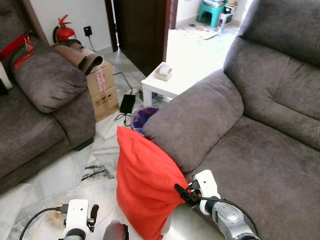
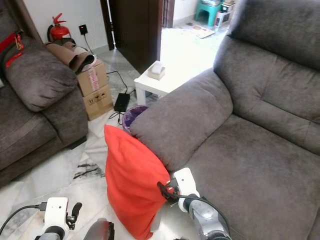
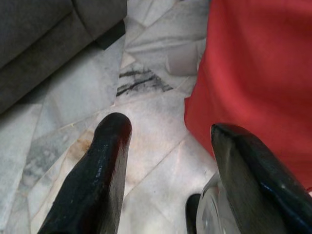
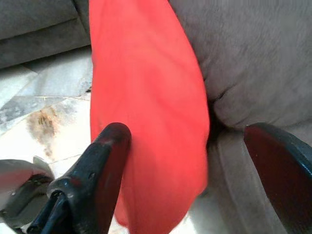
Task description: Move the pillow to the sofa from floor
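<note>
Both pincers, left pincer (image 3: pixel 165 180) and right pincer (image 4: pixel 195 170), stand wide open and empty beside the soft, light red pillow (image 1: pixel 145 185), best pinched at its edge.

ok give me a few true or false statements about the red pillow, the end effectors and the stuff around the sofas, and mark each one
1. The red pillow stands on the floor, leaning against the sofa armrest. True.
2. The right end effector is open, its fingers on either side of the pillow's edge. True.
3. The left end effector is shut on the pillow. False: it is open above the marble floor, beside the pillow.
4. A fire extinguisher stands by the wall behind the cardboard box. True.
5. The small white table is bare. False: a small box-like object sits on it.
</note>
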Available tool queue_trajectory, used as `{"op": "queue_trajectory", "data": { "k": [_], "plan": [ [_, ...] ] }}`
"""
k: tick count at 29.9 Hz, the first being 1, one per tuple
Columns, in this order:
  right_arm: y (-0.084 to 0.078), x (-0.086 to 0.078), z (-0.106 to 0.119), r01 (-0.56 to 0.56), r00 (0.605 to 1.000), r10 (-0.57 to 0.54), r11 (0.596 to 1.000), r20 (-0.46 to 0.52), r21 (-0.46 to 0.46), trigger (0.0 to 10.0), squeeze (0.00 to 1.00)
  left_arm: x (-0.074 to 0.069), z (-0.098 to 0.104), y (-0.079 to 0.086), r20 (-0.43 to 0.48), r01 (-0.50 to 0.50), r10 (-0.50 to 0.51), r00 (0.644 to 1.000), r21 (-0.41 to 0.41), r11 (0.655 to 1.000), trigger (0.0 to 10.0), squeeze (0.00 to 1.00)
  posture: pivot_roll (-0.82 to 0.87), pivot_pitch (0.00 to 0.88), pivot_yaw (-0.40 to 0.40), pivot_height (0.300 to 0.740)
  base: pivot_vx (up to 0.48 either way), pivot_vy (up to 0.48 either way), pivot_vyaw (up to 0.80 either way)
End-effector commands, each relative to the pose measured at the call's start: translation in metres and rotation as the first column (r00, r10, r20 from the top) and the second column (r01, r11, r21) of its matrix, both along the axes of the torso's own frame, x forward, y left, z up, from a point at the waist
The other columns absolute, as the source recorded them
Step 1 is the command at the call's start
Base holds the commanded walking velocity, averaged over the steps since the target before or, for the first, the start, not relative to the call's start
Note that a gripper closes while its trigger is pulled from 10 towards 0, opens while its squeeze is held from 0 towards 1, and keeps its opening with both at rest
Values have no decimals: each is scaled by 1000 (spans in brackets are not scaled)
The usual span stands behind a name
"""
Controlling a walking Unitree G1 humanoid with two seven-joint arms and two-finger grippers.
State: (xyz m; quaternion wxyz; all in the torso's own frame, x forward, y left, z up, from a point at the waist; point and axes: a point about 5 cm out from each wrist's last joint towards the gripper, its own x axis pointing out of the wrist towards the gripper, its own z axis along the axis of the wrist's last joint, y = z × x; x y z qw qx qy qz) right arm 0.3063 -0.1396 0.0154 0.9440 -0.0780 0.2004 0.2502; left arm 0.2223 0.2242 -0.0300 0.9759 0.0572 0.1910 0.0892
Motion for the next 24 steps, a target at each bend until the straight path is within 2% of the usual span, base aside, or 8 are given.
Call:
{"op": "queue_trajectory", "data": {
  "k": [1, 3, 5, 8, 9, 10, 14, 24],
  "plan": [
    [0, 5, 4, -14, 1000, 14, 1000, 3, -27, 10000, 1000, -6, -3, 1, -7, -1, 1, 1000, 4, 1000, 10000, 0, 168, 180, -22, 641, 0, 0, 0],
    [1, 6, 7, -44, 999, 44, 998, -9, 33, 10000, 1000, -7, -3, 1, -6, -1, 1, 1000, 5, 1000, 10000, 0, 167, 181, -22, 641, 0, 0, 0],
    [0, 6, 6, -48, 999, 48, 999, -15, -14, 10000, 1000, -9, -4, 2, -9, -2, 2, 1000, 6, 1000, 10000, 0, 163, 183, -23, 641, 0, 0, 0],
    [1, 4, 3, -79, 996, 78, 997, -40, -12, 10000, 1000, -10, -5, 1, -10, -4, 4, 1000, 3, 1000, 10000, 0, 162, 186, -23, 641, 0, 0, 0],
    [1, 2, 1, -98, 994, 96, 995, -56, -30, 10000, 757, -10, -5, 0, -10, -1, 1, 1000, 0, 1000, 10000, 0, 163, 188, -23, 641, 0, 0, 0],
    [0, -1, -2, -113, 991, 108, 992, -81, -56, 10000, 0, -10, -5, -1, -8, 3, -3, 1000, -2, 1000, 10000, 0, 163, 188, -23, 641, 0, 0, 0],
    [-2, -7, -12, -140, 981, 120, 982, -149, -130, 10000, 0, -9, -5, -3, -4, 15, -15, 1000, -3, 1000, 10000, 0, 165, 190, -28, 641, 0, 0, 0],
    [3, -8, -15, -117, 986, 96, 981, -133, -157, 10000, 0, -9, 0, -5, 36, 29, -30, 999, 2, 1000, 10000, 0, 200, 211, -31, 641, 0, 0, 0]
  ]
}}
